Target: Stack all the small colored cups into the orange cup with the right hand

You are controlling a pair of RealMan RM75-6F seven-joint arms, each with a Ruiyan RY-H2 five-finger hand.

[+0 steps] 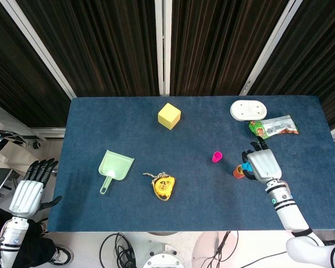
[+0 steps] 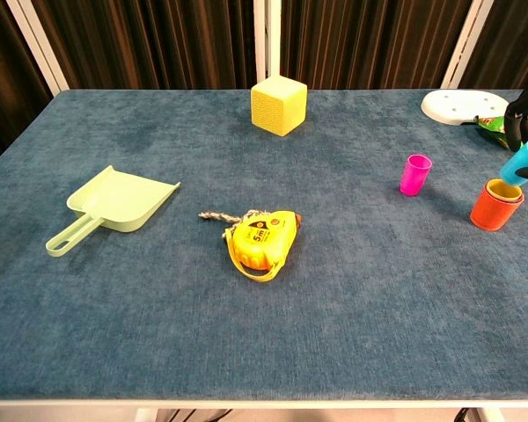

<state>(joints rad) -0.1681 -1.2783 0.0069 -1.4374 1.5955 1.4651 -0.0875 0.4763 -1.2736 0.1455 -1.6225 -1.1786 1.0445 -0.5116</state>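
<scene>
The orange cup (image 2: 494,209) stands right of the table's centre with a yellow cup (image 2: 507,191) nested in it. Just above it, tilted, is a blue cup (image 2: 525,161), which my right hand (image 1: 263,163) holds; in the chest view only the dark fingers (image 2: 524,104) show at the frame edge. In the head view the blue cup (image 1: 248,166) peeks out left of the hand, over the orange cup (image 1: 238,172). A pink cup (image 1: 216,157) stands upright and alone, left of the orange one. My left hand (image 1: 31,188) hangs off the table's left side with fingers apart, holding nothing.
A yellow cube (image 1: 169,115) sits at the back centre. A green dustpan (image 1: 115,168) and a yellow tape measure (image 1: 163,186) lie front left of centre. A white oval dish (image 1: 248,109) and a green snack packet (image 1: 274,127) lie behind my right hand.
</scene>
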